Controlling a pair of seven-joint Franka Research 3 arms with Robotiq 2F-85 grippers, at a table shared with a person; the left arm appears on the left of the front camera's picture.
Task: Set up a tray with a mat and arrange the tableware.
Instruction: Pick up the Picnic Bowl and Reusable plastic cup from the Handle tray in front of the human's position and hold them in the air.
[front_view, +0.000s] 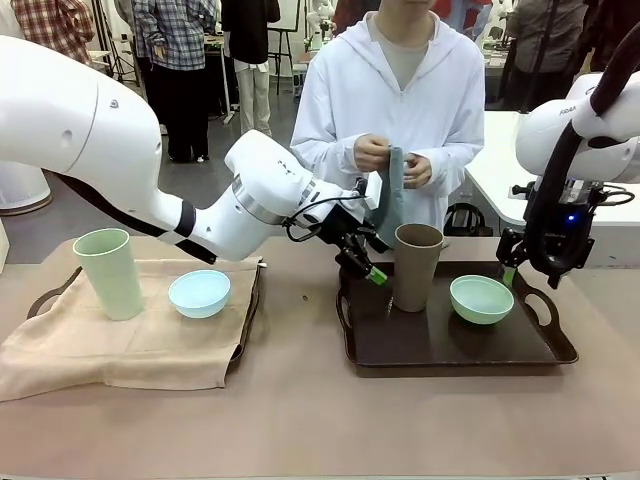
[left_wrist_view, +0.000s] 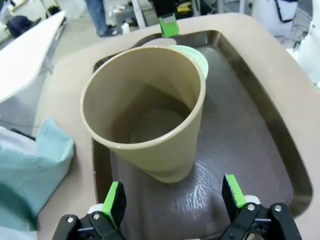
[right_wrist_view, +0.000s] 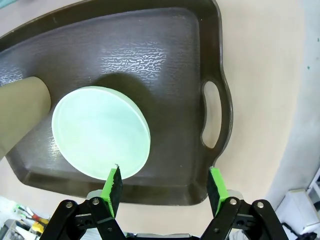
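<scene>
**Ben:** Where is the brown cup?

**Mia:** The brown cup (front_view: 417, 268) stands up straight at the left end of the dark tray (front_view: 450, 365). The mint green bowl (front_view: 481, 298) sits near it. There is no mat under them yet.

**Ben:** What are the tools doing?

**Mia:** The left tool (front_view: 365, 268) is wide open and holds nothing. It is just beside the cup, but the cup is not between its fingers. The right tool (front_view: 515, 262) is open and empty too, up over the tray's right end.

**Ben:** What comes now?

**Mia:** I think the cup and bowl must come off so a mat can go in. The person (front_view: 400, 90) across the counter (front_view: 320, 420) holds a folded blue-green cloth (front_view: 392, 200). The left tool should put one finger on each side of the cup. It should squeeze the middle, not the rim, and lift straight up.

**Ben:** Why so careful?

**Mia:** The cup is tall, smooth and dull. It is wider at the top, so it could slip or tip. The tray floor looks bumpy and a bit shiny. The bowl is low and round.

**Ben:** And the other side?

**Mia:** The pale green cup (front_view: 108, 272) and the light blue bowl (front_view: 199, 293) sit on a soft, wrinkly tan mat (front_view: 120, 350) spread over the other tray (front_view: 45, 295).
</scene>
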